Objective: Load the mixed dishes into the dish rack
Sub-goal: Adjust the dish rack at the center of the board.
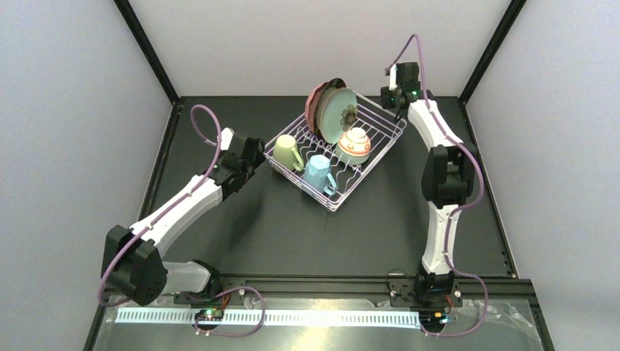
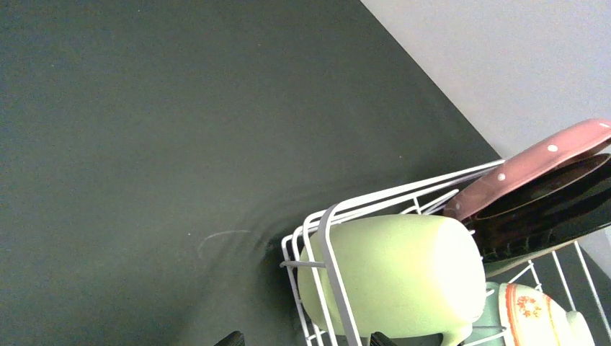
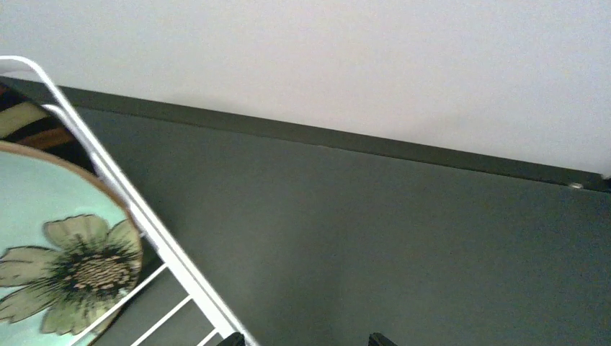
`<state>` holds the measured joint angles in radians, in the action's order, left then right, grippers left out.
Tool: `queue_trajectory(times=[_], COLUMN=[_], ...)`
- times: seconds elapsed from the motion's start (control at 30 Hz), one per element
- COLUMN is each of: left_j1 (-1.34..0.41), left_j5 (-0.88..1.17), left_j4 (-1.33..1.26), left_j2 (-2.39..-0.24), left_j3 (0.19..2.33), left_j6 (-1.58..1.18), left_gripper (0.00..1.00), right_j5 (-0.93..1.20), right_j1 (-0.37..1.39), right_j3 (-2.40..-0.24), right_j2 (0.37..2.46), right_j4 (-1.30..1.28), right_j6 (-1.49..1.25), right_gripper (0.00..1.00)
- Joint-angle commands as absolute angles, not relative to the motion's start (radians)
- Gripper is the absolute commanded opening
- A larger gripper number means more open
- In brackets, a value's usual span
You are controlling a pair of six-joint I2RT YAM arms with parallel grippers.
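Left gripper (image 1: 256, 153) released, empty, just left of dish rack (image 1: 369, 170). Inside rack: pale-green mug (image 1: 286, 152), light-blue mug (image 1: 319, 172) along near-left side; mint flowered plate (image 1: 338, 117) on edge, propped by prongs; small orange-patterned bowl (image 1: 354, 144). Right gripper (image 1: 395, 106) released, empty, at rack's far-right corner. Loading looks complete.

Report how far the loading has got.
Done: the dish rack holds three plates upright, pink dotted plate, dark-rimmed plate, mint flowered plate, plus the pale-green mug, light-blue mug and orange-patterned bowl. In hand: nothing; the left tool and right tool stand open beside the rack. Left: no dish shows outside it; loading looks finished.
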<state>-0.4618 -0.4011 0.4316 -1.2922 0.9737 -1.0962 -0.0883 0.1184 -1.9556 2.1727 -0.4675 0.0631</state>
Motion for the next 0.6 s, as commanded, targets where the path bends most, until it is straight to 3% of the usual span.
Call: queue_trajectory(times=[0.0,0.57], left_j1=[-0.448,-0.437], left_j5=[-0.357,-0.295], left_j4=[0.402,0.388], left_j2=[-1.307,-1.326], left_j3=[0.976,0.972], left_j6=[-1.14,-1.189], left_gripper=[0.99,0.99], right_j5=[-0.005,0.093], right_j1=[0.125,0.124], right_j3=[-1.929,-1.997], right_j2=[2.168,2.276], right_j4=[-0.435,-0.453], right_j6=[0.076,0.094], right_gripper=[0.98,0.98])
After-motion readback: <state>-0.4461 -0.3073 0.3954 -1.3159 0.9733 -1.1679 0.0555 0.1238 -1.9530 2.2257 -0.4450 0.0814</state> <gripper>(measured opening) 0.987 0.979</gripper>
